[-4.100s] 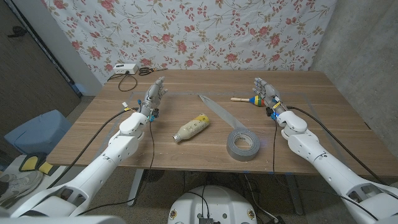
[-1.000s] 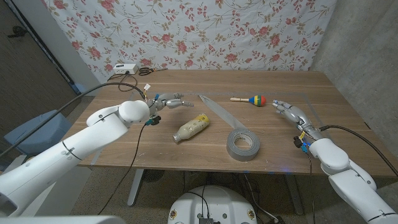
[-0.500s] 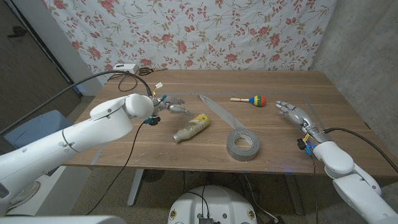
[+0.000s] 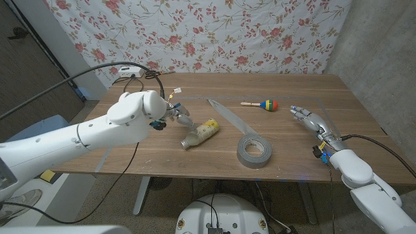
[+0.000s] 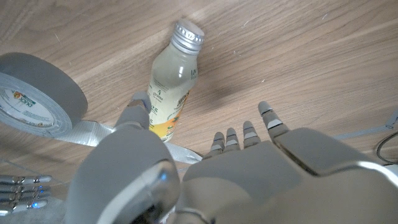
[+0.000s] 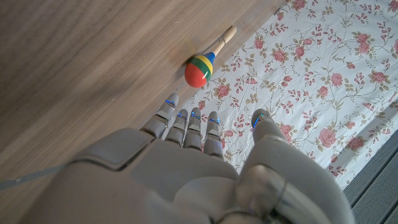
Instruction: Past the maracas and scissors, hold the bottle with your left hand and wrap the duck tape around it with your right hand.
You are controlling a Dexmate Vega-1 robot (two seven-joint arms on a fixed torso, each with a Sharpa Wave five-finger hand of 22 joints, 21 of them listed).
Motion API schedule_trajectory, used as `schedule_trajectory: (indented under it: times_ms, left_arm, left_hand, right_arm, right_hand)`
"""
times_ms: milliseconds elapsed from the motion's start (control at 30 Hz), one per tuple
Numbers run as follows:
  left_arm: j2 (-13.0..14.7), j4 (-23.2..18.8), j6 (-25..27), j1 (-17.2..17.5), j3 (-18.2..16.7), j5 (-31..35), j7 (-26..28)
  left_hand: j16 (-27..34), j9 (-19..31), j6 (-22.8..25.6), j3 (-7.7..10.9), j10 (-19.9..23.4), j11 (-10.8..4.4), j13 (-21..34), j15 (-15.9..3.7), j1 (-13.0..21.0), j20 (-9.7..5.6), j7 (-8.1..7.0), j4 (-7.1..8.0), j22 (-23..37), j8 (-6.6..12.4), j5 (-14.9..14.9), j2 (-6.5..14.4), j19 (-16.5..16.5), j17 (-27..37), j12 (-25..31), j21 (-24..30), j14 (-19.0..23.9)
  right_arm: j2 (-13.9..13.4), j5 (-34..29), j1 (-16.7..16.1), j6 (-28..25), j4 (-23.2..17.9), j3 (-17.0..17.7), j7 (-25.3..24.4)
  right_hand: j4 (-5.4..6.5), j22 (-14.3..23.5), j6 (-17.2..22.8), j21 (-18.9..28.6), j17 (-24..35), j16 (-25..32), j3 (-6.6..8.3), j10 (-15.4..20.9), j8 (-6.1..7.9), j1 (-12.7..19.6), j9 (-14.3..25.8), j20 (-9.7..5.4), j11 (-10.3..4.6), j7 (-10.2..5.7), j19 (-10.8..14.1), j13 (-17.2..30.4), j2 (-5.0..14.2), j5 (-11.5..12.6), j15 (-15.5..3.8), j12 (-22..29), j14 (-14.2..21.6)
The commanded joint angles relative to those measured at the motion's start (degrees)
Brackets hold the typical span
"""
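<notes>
1. Bottle (image 4: 200, 133): clear plastic w/ pale liquid, yellow label, ribbed metal cap; lies on its side mid-table, cap toward near-left.
2. Left hand (image 4: 176, 114): hovers just left of the bottle, fingers spread, holds nothing, no contact seen in the wrist view.
3. Duct tape roll (image 4: 254, 151): grey, matte, flat on the table, right of the bottle & nearer. A loose grey strip (image 4: 225, 115) runs from it toward the far-left.
4. Right hand (image 4: 309, 119): far-right part of the table, fingers extended & apart, empty.
5. Maraca (image 4: 263, 104): wooden handle, round striped head, far side, between strip & right hand.
6. Scissors (image 4: 152, 73): far-left edge, beside a white box (image 4: 128, 71).
7. Table (image 4: 299, 88): wood grain.
</notes>
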Motion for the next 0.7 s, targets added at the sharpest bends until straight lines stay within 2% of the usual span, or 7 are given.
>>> schedule_trajectory:
  times_ms: [33, 233, 467, 700]
  left_arm:
    - [-2.9, 2.3, 1.9, -5.5, 8.8, 18.1, -18.7]
    - [-6.3, 4.7, -0.6, -2.1, 7.5, 26.7, -22.6]
    - [-10.1, 6.8, -3.5, 3.9, 2.4, 34.7, -25.3]
    - [-15.9, 9.2, -10.8, 9.5, -1.6, 48.1, -31.1]
  left_hand:
    - [0.1, 0.3, -0.6, 0.0, -0.7, -0.02, 0.4, 0.29, 0.5, 0.21, 0.25, 0.48, 0.3, -0.06, 0.3, 0.3, -0.6, 0.3, 0.6, -0.3, -0.6]
    - [0.5, 0.5, 0.0, -0.48, -0.4, -0.2, 0.7, 0.26, -0.2, 0.11, 0.22, 1.28, 0.3, 0.26, 0.2, 0.7, 0.2, 0.7, 1.2, -0.1, -0.2]
    - [1.3, 0.6, 0.3, -1.3, 0.6, -0.11, 1.3, -0.16, -1.0, 0.45, 0.18, 1.95, 0.5, 0.41, 0.0, 0.6, 2.3, 1.1, 2.4, 0.5, 1.6]
    - [1.6, 0.7, 1.4, -1.57, 1.4, -0.2, 1.6, -0.39, -0.9, 0.44, 0.13, 2.06, 0.5, 0.82, 0.0, 0.6, 3.6, 1.2, 3.2, 0.9, 2.6]
  right_arm:
    - [-0.1, 0.4, 1.1, 0.7, 1.3, -0.6, 0.2]
    - [0.0, 0.6, 1.6, 1.2, 2.0, -1.0, 0.0]
    - [0.1, 0.9, 1.8, 1.4, 2.8, -1.1, -0.2]
    - [0.4, 1.5, 2.2, 2.6, 4.4, -1.4, -0.3]
  right_hand:
    - [-0.12, 0.3, 0.1, -0.1, 0.1, 0.1, -0.22, 0.0, 0.38, 0.2, 0.3, 0.19, 0.03, 0.01, 0.4, 0.3, -0.19, 0.2, -0.29, -0.1, 0.1]
    - [-0.07, 0.3, 0.3, -0.2, 0.1, 0.1, -0.28, 0.2, 0.46, 0.2, 0.3, 0.16, 0.08, -0.05, 0.5, 0.3, -0.15, 0.2, -0.31, 0.0, 0.2]
    - [0.0, 0.3, 0.4, -0.3, 0.1, 0.2, -0.37, 0.4, 0.52, 0.1, 0.3, 0.17, 0.13, 0.02, 0.6, 0.3, -0.08, 0.2, -0.41, 0.1, 0.3]
    - [0.08, 0.3, 0.6, -0.3, 0.2, 0.2, -0.46, 0.7, 0.58, 0.0, 0.3, 0.19, 0.11, -0.02, 0.7, 0.4, -0.03, 0.2, -0.44, 0.2, 0.5]
